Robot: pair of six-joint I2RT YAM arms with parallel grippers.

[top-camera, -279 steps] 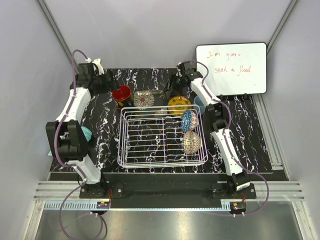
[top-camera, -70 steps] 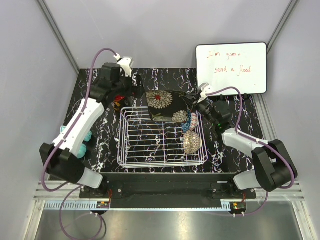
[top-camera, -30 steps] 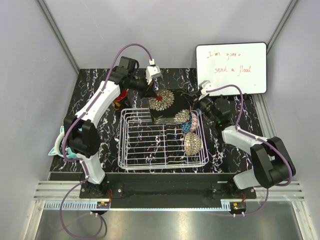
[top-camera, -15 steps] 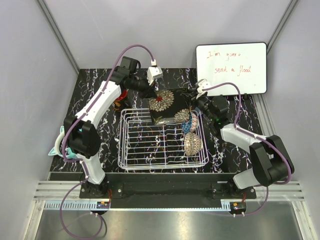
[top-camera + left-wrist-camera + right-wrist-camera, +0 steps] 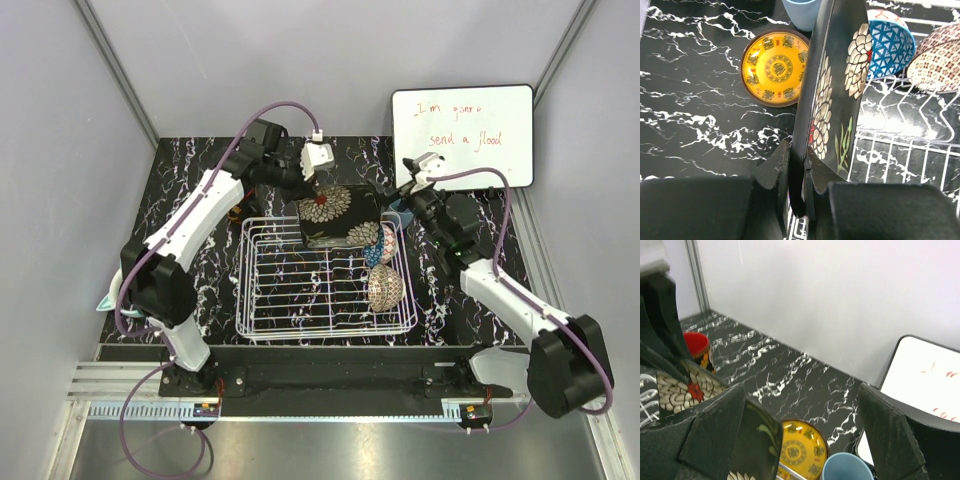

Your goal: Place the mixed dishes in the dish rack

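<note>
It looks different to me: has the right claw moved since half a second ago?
Yes. The right gripper has drawn back from the dish rack, toward the whiteboard, and its jaws stand open.

Both arms are made of white tubes with fat black joints. The left arm and the right arm each have a purple cable looping off them. Each stands on a black base. The left gripper has black wedge-shaped fingers.
</note>
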